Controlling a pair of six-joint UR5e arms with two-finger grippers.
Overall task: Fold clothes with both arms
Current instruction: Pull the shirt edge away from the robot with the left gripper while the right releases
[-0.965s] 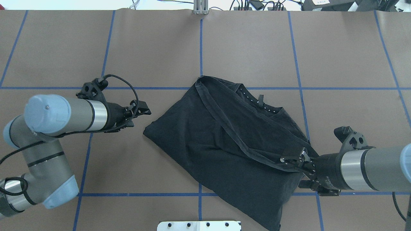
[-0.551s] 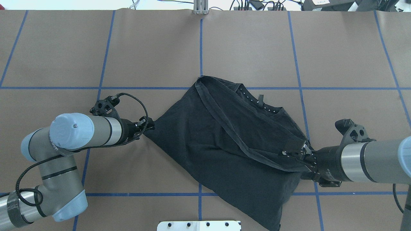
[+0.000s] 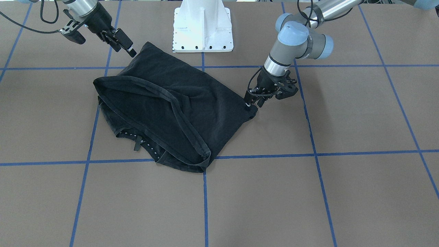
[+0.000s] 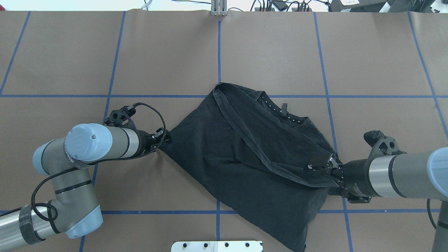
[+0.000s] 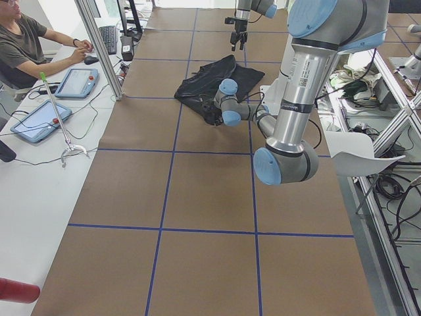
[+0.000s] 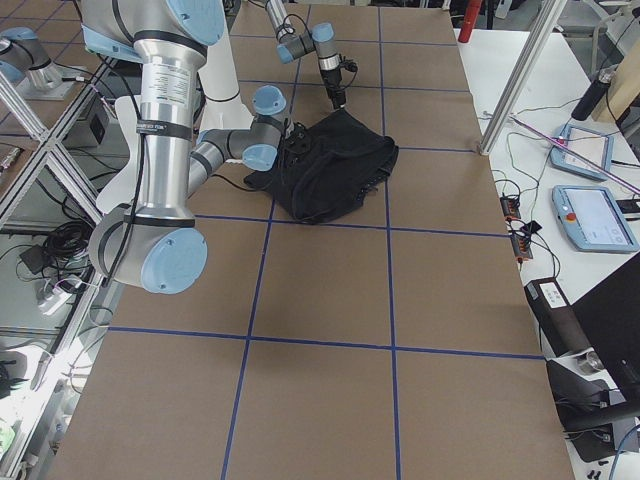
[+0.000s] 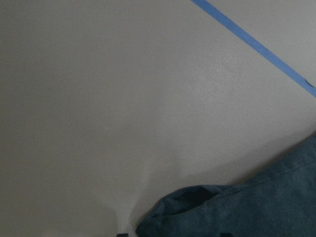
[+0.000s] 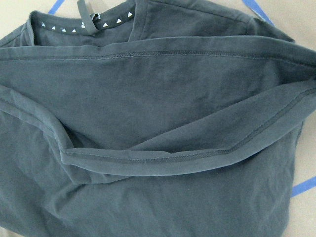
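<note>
The black T-shirt (image 4: 238, 157) lies crumpled and partly folded mid-table, a hem band running diagonally across it. Its white-dotted neckband (image 4: 280, 112) shows; the logo print is hidden. My left gripper (image 4: 164, 137) is low at the shirt's left corner. In the left wrist view that corner (image 7: 256, 207) lies between two fingertips that stand apart, so the gripper is open. My right gripper (image 4: 320, 167) hovers open over the shirt's right side by the hem. The right wrist view shows mostly cloth (image 8: 148, 98). In the front view the left gripper (image 3: 251, 103) touches the corner and the right gripper (image 3: 128, 48) is at the shirt's near-robot edge.
The white pedestal base (image 3: 203, 25) stands just behind the shirt. Blue tape lines (image 4: 325, 87) grid the brown table. A metal post (image 4: 218, 7) stands at the far edge. An operator (image 5: 33, 46) sits with tablets beside the table's far side.
My left arm has swung right and down, bringing its gripper onto the shirt's left corner. The right gripper has drawn back slightly. The shirt has barely shifted.
</note>
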